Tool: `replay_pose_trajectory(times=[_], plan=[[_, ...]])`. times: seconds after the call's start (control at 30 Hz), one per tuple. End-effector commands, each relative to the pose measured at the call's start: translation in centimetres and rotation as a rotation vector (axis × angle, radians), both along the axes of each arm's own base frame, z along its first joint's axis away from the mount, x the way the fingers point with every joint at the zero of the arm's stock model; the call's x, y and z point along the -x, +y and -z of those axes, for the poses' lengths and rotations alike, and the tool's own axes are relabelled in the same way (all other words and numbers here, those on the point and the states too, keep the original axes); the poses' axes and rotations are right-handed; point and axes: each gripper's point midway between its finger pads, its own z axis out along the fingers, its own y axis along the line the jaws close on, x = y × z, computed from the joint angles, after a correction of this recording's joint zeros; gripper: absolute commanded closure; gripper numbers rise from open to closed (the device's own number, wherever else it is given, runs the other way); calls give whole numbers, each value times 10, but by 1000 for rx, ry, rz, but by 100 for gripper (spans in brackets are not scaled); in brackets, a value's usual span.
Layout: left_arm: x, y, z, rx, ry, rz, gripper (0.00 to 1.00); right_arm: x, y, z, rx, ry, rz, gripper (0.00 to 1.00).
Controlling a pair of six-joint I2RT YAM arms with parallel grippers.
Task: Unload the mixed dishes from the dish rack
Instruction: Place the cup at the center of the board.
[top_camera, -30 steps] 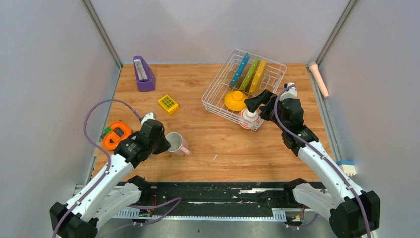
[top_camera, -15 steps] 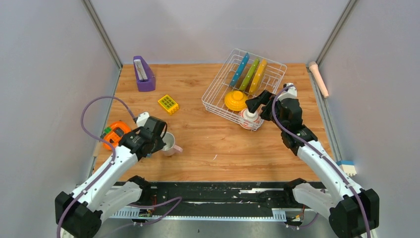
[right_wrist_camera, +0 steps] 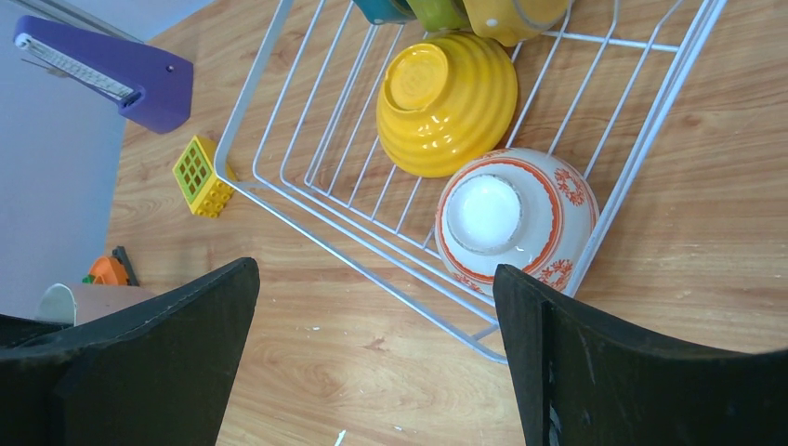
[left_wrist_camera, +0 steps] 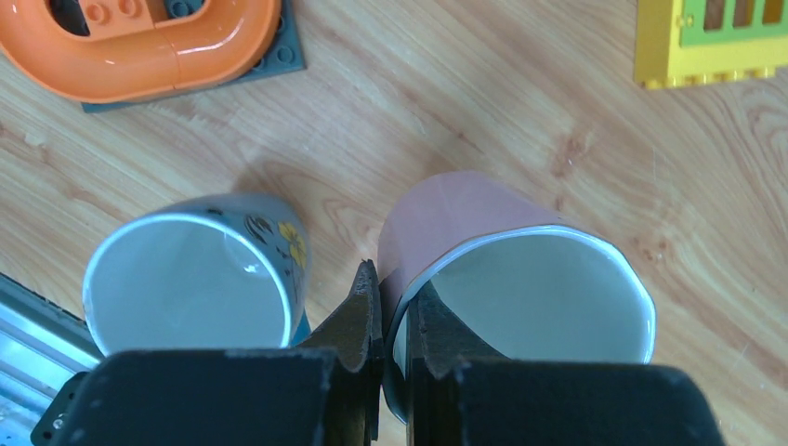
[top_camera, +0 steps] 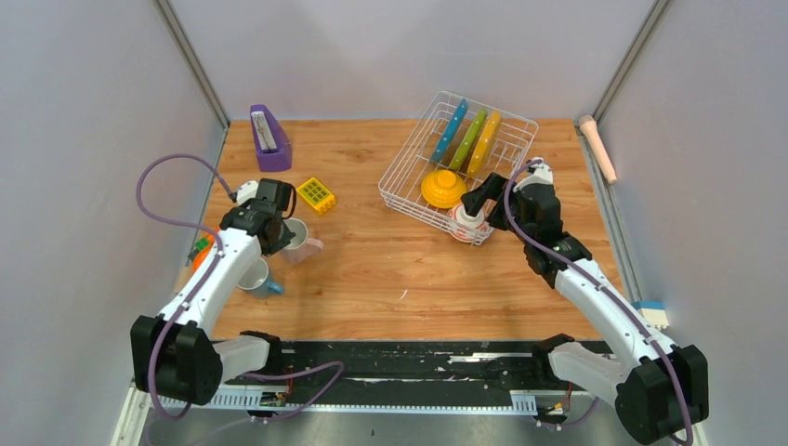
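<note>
Wooden table (top_camera: 390,265); the dish rack (top_camera: 415,153) sits at the back, just right of centre, both arms bent forward. Left wrist: left gripper (left_wrist_camera: 383,279) pinches the rim of the pink cup (left_wrist_camera: 483,223), beside a blue cup (left_wrist_camera: 195,288). Right wrist: right gripper (right_wrist_camera: 376,269) gapes above the racked red-and-white bowl (right_wrist_camera: 516,218).

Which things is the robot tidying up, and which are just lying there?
The job: dish rack, blue plate, green plate, yellow plate, yellow bowl, red-and-white bowl, pink cup, blue cup.
Just lying about: purple holder, yellow grid block, orange gadget.
</note>
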Motion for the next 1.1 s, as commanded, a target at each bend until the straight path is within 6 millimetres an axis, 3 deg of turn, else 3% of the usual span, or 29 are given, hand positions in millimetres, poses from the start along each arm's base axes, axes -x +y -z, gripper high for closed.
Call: replay_pose_trajectory(times=[0.0,0.2,0.27,0.47,0.63,0.73,0.83,1.07], plan=[[-37,6,-24,33,-143,-29,100,-8,-1,-14,34,-35,0,0],[-44,18,-12,31,-117,-55,97,-13,-1,-6,62,-4,0,0],[-43,21,-7,23,-101,-62,89,-15,0,-1,63,11,3,0],[-46,19,5,42,-80,-54,81,-19,6,11,72,65,-20,0],[-45,22,12,37,-55,-61,80,-21,6,17,85,85,-17,0],[-42,26,14,20,-39,-72,77,-22,5,18,89,87,-15,0],[-40,28,16,10,-29,-77,67,-23,5,20,97,90,-16,0],[-38,31,10,-5,-38,-84,59,-26,7,24,124,93,-37,0]])
